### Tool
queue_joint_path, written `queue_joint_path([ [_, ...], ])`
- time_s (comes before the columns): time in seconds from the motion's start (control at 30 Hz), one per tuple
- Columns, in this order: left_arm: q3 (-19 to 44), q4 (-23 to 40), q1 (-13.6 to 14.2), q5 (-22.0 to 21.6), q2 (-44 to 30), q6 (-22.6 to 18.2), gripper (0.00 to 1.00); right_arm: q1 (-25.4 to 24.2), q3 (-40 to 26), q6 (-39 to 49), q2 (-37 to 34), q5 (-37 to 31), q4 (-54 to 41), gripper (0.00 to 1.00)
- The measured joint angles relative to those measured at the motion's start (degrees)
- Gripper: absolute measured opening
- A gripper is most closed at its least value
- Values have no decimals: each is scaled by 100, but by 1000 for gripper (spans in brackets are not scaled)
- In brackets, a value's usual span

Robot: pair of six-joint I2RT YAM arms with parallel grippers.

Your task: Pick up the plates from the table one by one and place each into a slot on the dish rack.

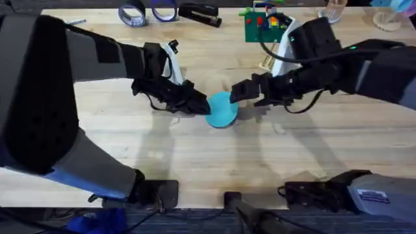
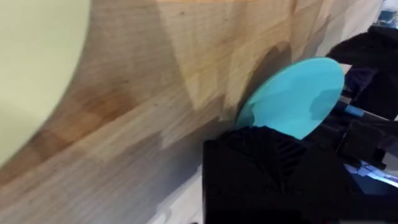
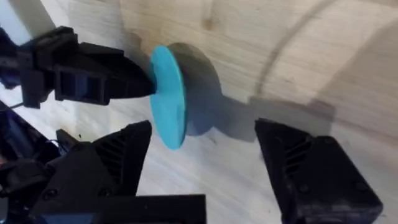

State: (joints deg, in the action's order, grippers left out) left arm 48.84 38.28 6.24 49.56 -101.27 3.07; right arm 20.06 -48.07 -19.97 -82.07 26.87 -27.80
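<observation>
The turquoise plate stands tilted on its edge over the middle of the table. My left gripper is shut on the plate's left rim. In the right wrist view the plate shows nearly edge-on, with the left gripper pinching it. My right gripper hangs just right of the plate, open, its fingers spread wide with nothing between them. In the left wrist view the plate sits beyond one of my black fingers. A pale yellow plate lies close by. A pale wooden piece that may be the dish rack peeks out behind the right arm.
At the back edge lie a grey tape roll, a purple tape roll, a black stapler and a green baseplate with bricks. Both arms crowd the table's middle.
</observation>
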Motion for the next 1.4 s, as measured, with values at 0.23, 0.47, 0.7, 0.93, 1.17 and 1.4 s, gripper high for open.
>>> queue_joint_path([
  [0.23,0,0,0,-1,0,0,42,240,0,-175,-370,0,508,993],
  [0.47,0,0,0,-2,0,0,43,353,0,-568,-617,15,706,994],
  [0.7,0,0,0,-2,0,0,43,355,-2,-796,-648,17,742,995],
  [0.93,0,0,0,-2,0,0,43,355,-2,-982,-648,13,760,993],
  [1.17,0,0,0,-2,0,0,43,386,0,-1035,-681,17,736,811],
  [1.4,0,0,0,-2,0,2,42,393,0,-1066,-692,21,726,365],
])
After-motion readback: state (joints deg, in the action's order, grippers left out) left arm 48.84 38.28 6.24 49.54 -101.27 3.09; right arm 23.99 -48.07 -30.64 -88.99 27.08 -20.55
